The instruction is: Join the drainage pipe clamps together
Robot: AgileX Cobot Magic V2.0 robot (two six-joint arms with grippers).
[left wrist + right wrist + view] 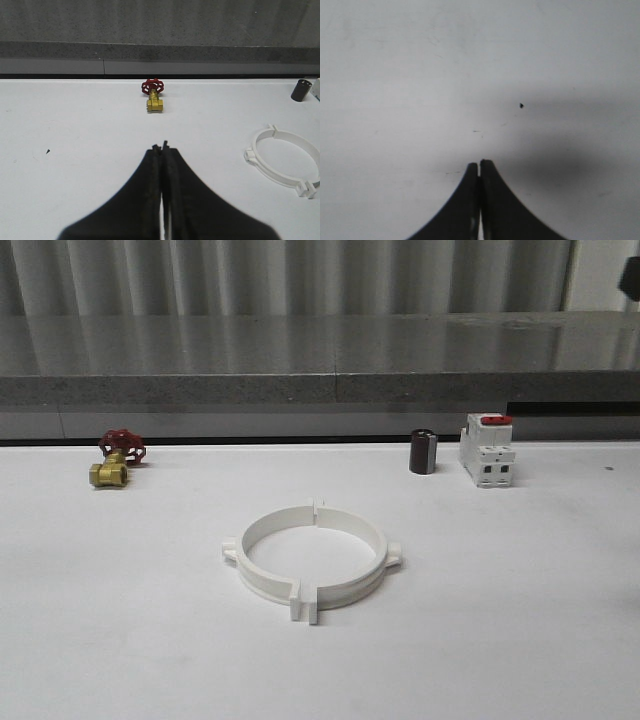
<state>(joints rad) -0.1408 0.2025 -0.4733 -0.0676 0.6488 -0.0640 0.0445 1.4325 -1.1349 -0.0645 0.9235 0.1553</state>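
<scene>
**Clamp halves meet as a ring at table centre**

The drainage pipe clamps (312, 560) lie mid-table, flanges meeting at 12 and 6 o'clock. At 10 o'clock sits a brass valve (115, 461); at 2 o'clock a breaker (487, 451). No writing is legible. Left gripper (162, 148) and right gripper (479, 164) are pinched closed, empty.

White table (120, 640); grey stone ledge (300, 360); corrugated wall (300, 275) behind.
</scene>
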